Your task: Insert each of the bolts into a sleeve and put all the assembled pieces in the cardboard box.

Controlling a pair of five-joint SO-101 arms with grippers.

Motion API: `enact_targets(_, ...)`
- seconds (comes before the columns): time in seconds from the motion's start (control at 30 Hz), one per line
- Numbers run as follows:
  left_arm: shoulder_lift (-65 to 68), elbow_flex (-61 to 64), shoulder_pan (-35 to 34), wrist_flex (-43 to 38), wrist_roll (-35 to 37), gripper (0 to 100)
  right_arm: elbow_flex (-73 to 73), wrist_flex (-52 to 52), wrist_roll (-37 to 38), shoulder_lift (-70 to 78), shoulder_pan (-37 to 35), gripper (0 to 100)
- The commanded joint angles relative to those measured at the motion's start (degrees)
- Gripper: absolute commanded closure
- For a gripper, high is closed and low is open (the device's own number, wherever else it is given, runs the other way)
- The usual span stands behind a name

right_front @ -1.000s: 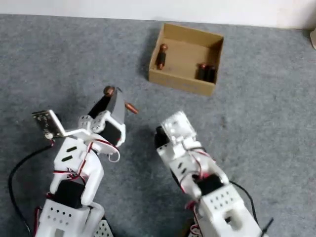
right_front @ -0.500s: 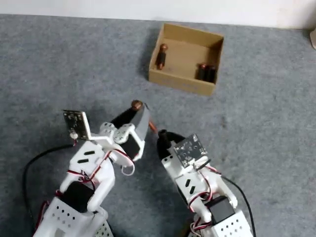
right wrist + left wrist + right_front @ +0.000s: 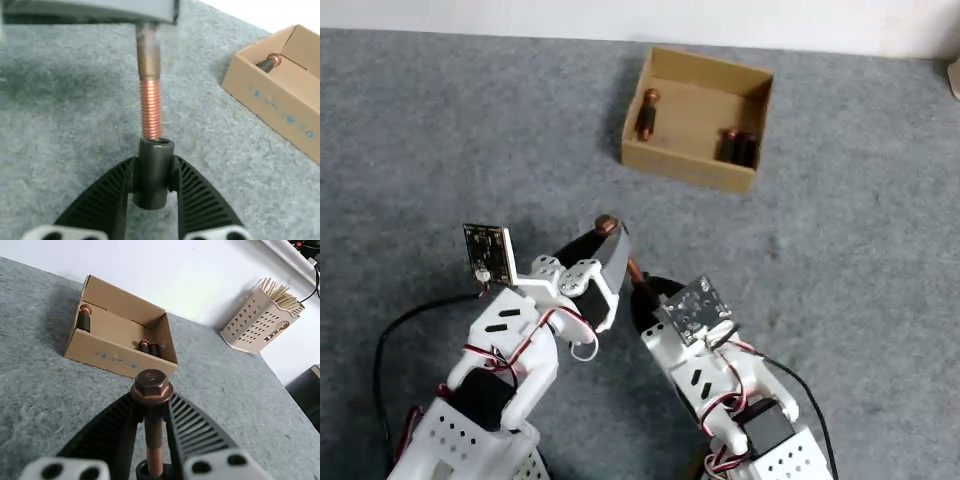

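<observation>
My left gripper [image 3: 151, 412] is shut on a copper bolt [image 3: 152, 412], hex head [image 3: 606, 224] pointing toward the cardboard box [image 3: 696, 118]. My right gripper [image 3: 151, 181] is shut on a black sleeve [image 3: 153, 170]. The bolt's threaded tip [image 3: 150, 114] sits right at the sleeve's open mouth; in the high view the two meet between the arms, bolt shank [image 3: 633, 268] touching the sleeve [image 3: 648, 292]. The box holds one assembled piece [image 3: 646, 113] at its left wall and two more [image 3: 739, 146] by its right corner.
Grey carpet covers the table. A pale perforated holder with wooden sticks [image 3: 260, 320] stands beyond the box by the white wall. The box lies far ahead of both grippers, with bare carpet between.
The left arm swung right and nearer with the bolt. The right arm pulled back and turned its sleeve toward it, so bolt tip and sleeve mouth now meet.
</observation>
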Motion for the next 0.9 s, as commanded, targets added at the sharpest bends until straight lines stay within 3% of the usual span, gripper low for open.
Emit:
enact_targets(0.0, -0.57, -0.57, 0.57, -0.53, -0.44, 99, -1.36, 0.57, 0.44, -0.75, -0.57, 99.5)
enact_targets(0.17, -0.4, -0.48, 0.92, -0.53, -0.44, 99, -4.62, 4.09, 0.18, -0.75, -0.57, 99.5)
enact_targets(0.87, -0.84, 2.59, 0.48, -2.37, 3.08, 99, -4.88, 1.27, 0.18, -0.75, -2.15, 99.5)
